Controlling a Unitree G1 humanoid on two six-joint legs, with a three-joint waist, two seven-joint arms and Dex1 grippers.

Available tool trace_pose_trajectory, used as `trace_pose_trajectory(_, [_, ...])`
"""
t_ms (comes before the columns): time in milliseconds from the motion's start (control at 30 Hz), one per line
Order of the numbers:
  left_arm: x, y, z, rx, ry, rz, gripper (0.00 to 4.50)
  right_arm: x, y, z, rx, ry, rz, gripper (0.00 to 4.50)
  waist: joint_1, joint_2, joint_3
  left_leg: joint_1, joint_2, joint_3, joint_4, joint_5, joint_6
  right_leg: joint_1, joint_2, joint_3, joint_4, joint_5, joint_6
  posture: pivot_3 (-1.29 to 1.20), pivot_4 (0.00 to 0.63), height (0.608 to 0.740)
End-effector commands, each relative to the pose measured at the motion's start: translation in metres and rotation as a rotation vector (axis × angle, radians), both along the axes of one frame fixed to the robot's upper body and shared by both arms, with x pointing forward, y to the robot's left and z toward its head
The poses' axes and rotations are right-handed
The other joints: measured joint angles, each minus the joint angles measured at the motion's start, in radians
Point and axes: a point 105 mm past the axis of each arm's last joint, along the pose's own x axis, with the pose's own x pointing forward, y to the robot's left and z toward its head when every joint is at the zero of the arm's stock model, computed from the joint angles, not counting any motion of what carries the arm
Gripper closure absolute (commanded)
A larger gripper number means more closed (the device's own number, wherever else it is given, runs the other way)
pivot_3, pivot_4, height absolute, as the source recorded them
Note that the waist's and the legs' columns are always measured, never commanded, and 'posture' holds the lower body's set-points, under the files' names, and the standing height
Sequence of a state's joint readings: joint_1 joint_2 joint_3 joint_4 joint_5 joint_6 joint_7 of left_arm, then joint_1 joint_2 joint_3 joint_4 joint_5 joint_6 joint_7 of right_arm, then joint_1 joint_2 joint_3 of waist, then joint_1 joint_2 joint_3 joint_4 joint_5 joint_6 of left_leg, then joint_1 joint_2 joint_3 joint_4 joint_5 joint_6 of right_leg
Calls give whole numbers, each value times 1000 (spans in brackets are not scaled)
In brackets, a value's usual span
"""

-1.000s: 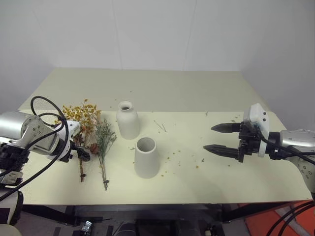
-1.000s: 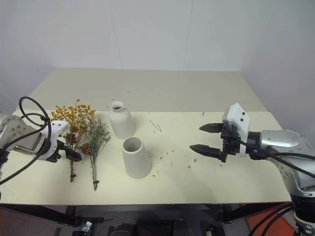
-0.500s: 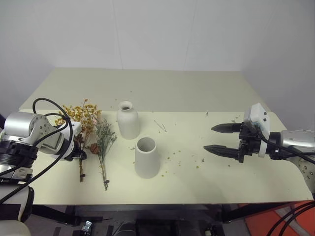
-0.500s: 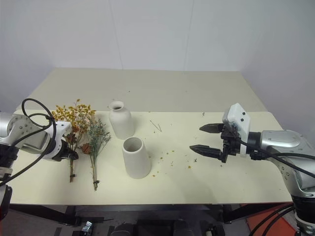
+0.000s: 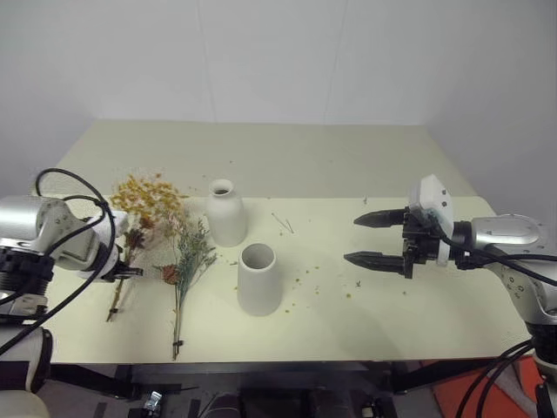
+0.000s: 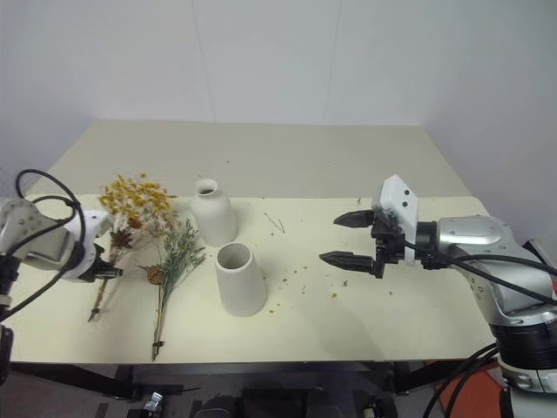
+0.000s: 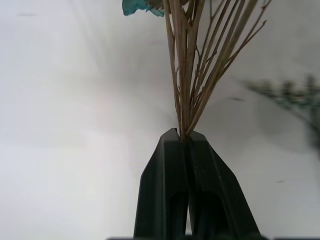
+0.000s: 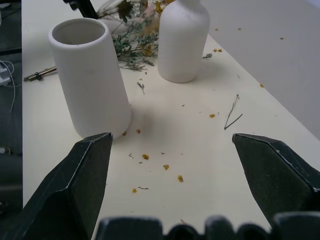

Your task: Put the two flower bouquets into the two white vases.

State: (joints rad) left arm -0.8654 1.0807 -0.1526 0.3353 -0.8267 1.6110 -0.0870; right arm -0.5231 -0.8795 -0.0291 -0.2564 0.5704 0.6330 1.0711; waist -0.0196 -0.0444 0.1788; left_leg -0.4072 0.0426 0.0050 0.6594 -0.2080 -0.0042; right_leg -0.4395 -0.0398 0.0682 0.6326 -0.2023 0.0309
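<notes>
Near the table's [image 5: 365, 157] left edge, the left gripper [image 5: 129, 272] pinched the yellow bouquet's [image 5: 144, 205] stems; next, probably, into the bottle vase [image 5: 226, 213]. The right gripper [image 5: 365, 238] gaped, empty.

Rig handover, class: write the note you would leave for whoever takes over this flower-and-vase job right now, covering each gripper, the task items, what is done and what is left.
Left gripper: fingers shut on the thin brown stems of the yellow-orange dried bouquet.
Right gripper: open, holding nothing, above the table to the right of the vases.
Grey-green sprig bouquet: lying on the table beside the first.
White bottle-shaped ceramic vase and white wide-mouthed tapered vase: upright, both without flowers.
Done: first bouquet gripped.
Left: put both bouquets into the vases.
</notes>
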Motion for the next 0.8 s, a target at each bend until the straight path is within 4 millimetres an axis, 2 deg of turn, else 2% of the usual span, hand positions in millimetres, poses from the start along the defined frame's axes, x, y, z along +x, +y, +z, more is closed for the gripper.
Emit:
trace_pose_trajectory(33, [1,9,40,42,-124,12,4488,2,4,11,4,-64,36,0,1,0,0,0,0,0,0,0,0,0,0,0,0,0,0,0,150,740])
trace_pose_trajectory(167, [6,11,77,96,-261,25,4488,8,12,17,14,-92,72,0,5,0,0,0,0,0,0,0,0,0,0,0,0,0,1,0,150,740])
trace_pose_trajectory(233, [13,-1,98,107,-367,-9,4488,14,18,21,22,-108,96,0,5,0,0,0,0,0,0,0,0,0,0,0,0,0,1,0,150,740])
trace_pose_trajectory(400, [32,-50,149,104,-783,-276,4488,36,34,27,44,-125,94,0,4,0,0,-1,-1,0,0,0,-1,0,-1,0,-1,3,-4,0,150,740])
trace_pose_trajectory(467, [36,-58,162,128,-910,-332,4488,45,41,28,48,-126,81,0,3,0,0,-1,-1,0,0,0,-1,0,-1,0,0,4,-5,0,150,740])
trace_pose_trajectory(567, [40,-77,175,54,-991,-483,4488,56,55,33,55,-128,82,0,-5,0,0,-1,-1,0,0,0,-1,0,-1,0,0,4,-6,0,150,740])
trace_pose_trajectory(667, [57,-88,193,-39,-1054,-533,4488,72,71,35,33,-124,47,0,-4,0,0,-1,-1,0,0,0,-1,0,-1,0,0,4,-6,0,150,740])
trace_pose_trajectory(800, [73,-105,217,-128,-1139,-588,4488,79,88,37,24,-106,38,0,1,0,0,-2,-2,0,1,0,-1,0,-1,0,-1,4,-5,0,150,740])
